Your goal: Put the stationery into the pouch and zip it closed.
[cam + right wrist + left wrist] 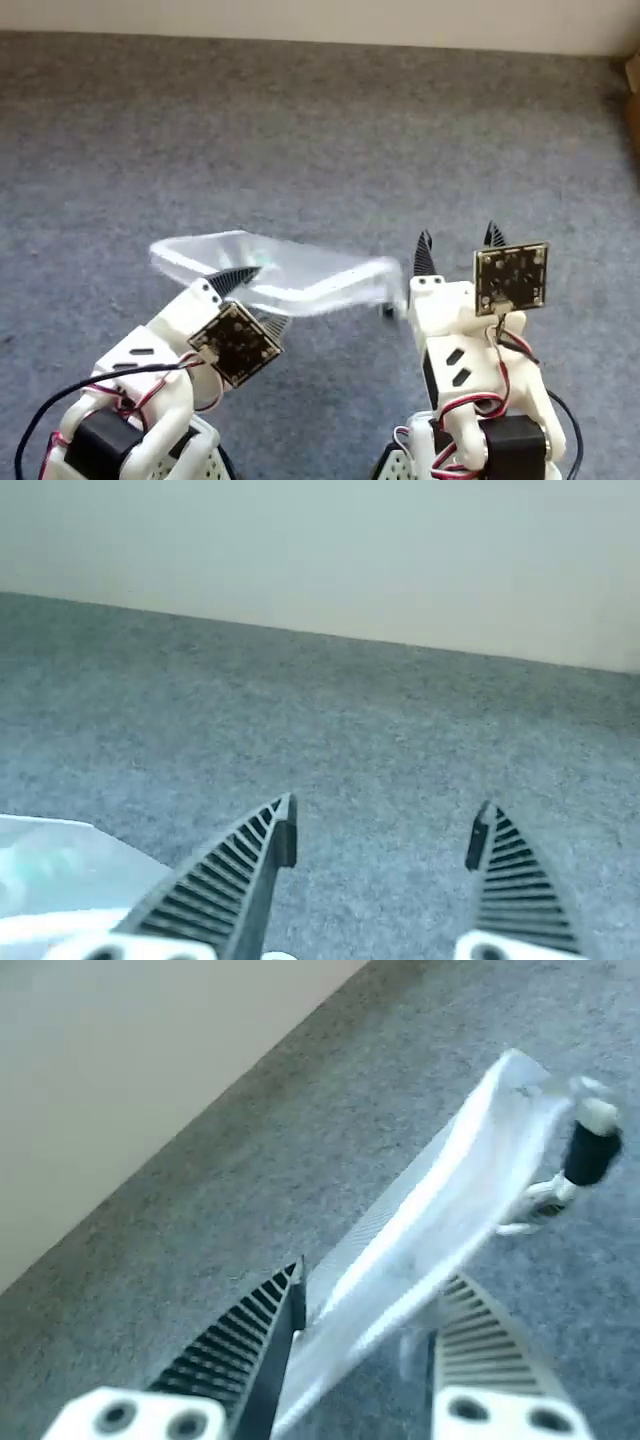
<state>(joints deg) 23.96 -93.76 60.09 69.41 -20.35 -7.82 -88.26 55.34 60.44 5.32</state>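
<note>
Above the carpet [300, 120], our left end effector [257, 298] grips the pouch [305, 275]. Our right end effector [458, 238] stands released nearby.

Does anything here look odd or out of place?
The clear pouch sits tilted in the left gripper rather than flat on the carpet, its dark zip pull hanging off the far end.

grey carpet [300, 120], pale wall [300, 15] along its far edge
</note>
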